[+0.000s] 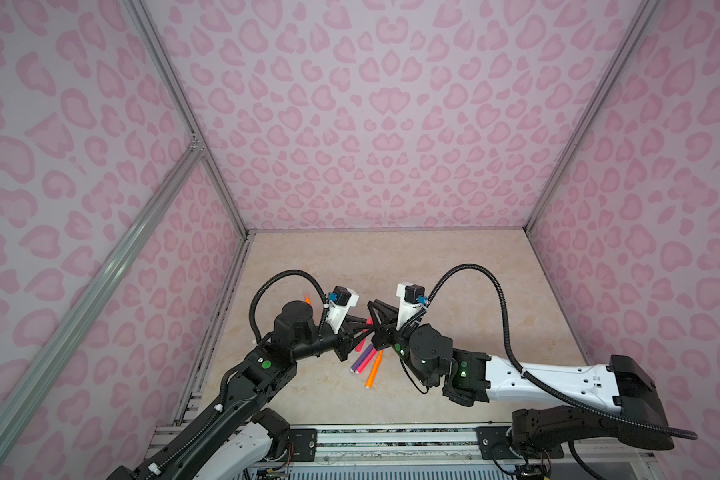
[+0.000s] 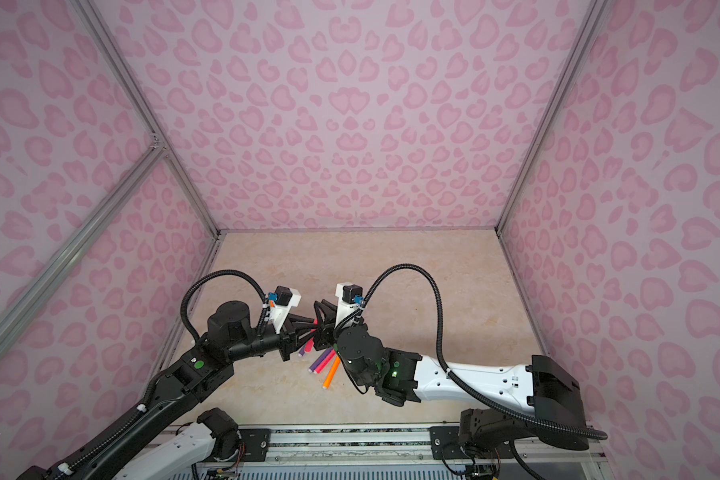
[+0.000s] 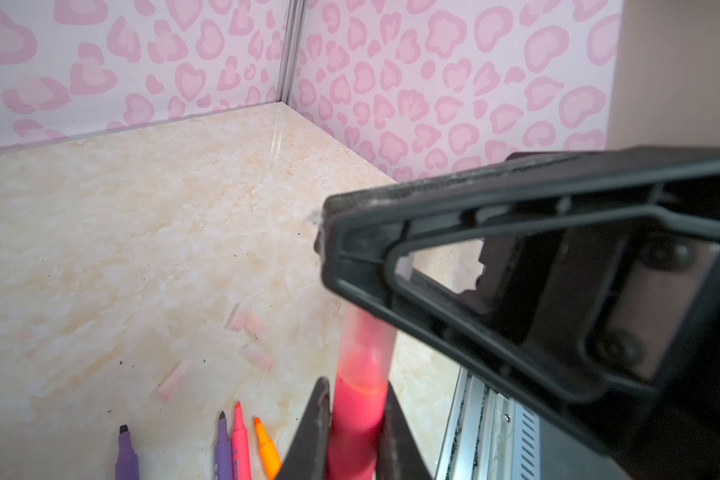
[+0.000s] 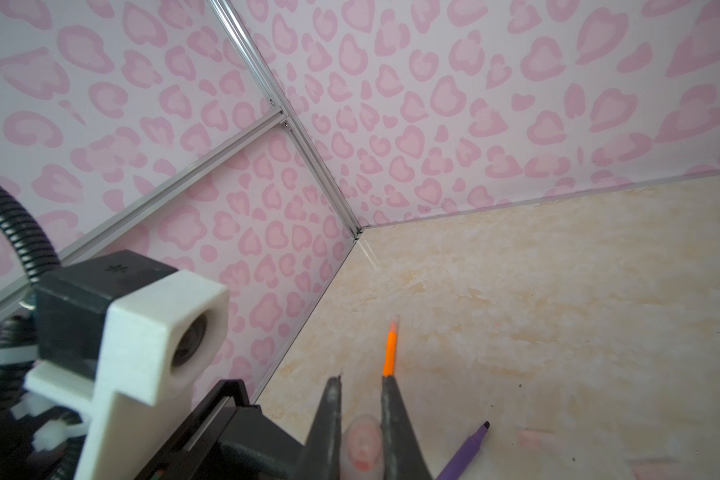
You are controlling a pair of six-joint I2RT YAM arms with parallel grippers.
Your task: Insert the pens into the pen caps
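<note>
Left tool (image 3: 356, 392) is pinched tight on the held pink pen (image 3: 356, 419), gripping its barrel. Right tool (image 4: 361, 380) is clamped on a pen cap (image 4: 360, 451), and that cap sits over the held pink pen's tip, with pink showing through the clear plastic. In both top views the two tools meet nose to nose above the counter (image 1: 454, 291).

Counting pens: six. One is held. Four lie on the counter near the held pink pen: a lone purple pen (image 3: 125, 455), then a second purple pen (image 3: 222, 446), a loose pink pen (image 3: 240, 440) and a near orange pen (image 3: 267, 451) side by side. The sixth, a far orange pen (image 4: 390, 353), lies well apart from the held pink pen, on the left arm's side. Its far end looks pale, and I cannot tell whether it is capped.

Caps: five countable. One is gripped, and there are four loose caps (image 3: 238, 318) (image 3: 256, 328) (image 3: 259, 358) (image 3: 176, 380) on the counter beyond the held pink pen.

Only the left wrist view picks out those loose caps clearly; in the top views they are too faint. The right wrist view shows the far orange pen's length, while a top view catches just a sliver of it.
</note>
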